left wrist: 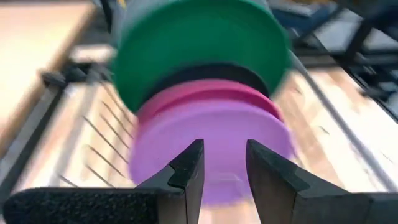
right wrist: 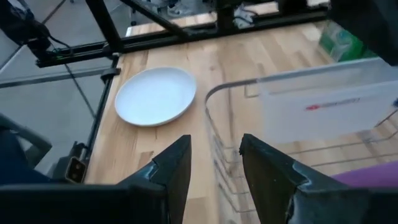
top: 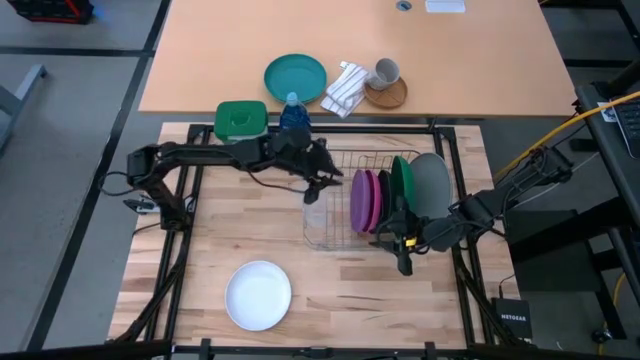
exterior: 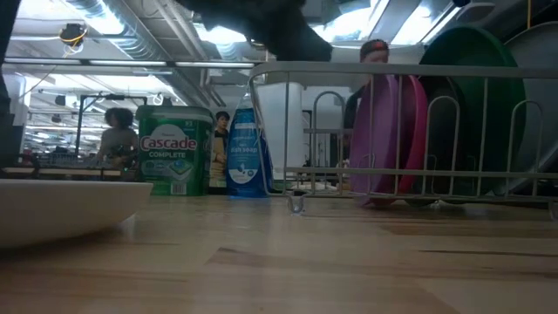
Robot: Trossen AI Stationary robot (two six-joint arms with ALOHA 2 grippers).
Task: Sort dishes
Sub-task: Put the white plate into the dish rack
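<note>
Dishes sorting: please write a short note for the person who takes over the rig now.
Left gripper: open, empty, above the rack's open end, facing the racked plates.
Right gripper: open, empty, at the rack's near edge.
Done: purple plate, magenta-pink plate, green plate and large grey plate stand upright in the wire rack; a dark one sits between pink and green.
Left: the white plate still lies flat on the table, outside the rack.

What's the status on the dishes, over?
Left claw open, over the rack, facing racked plates. Right claw open, empty, at rack's near side. White plate flat on table, not racked. Nothing blocking it.
</note>
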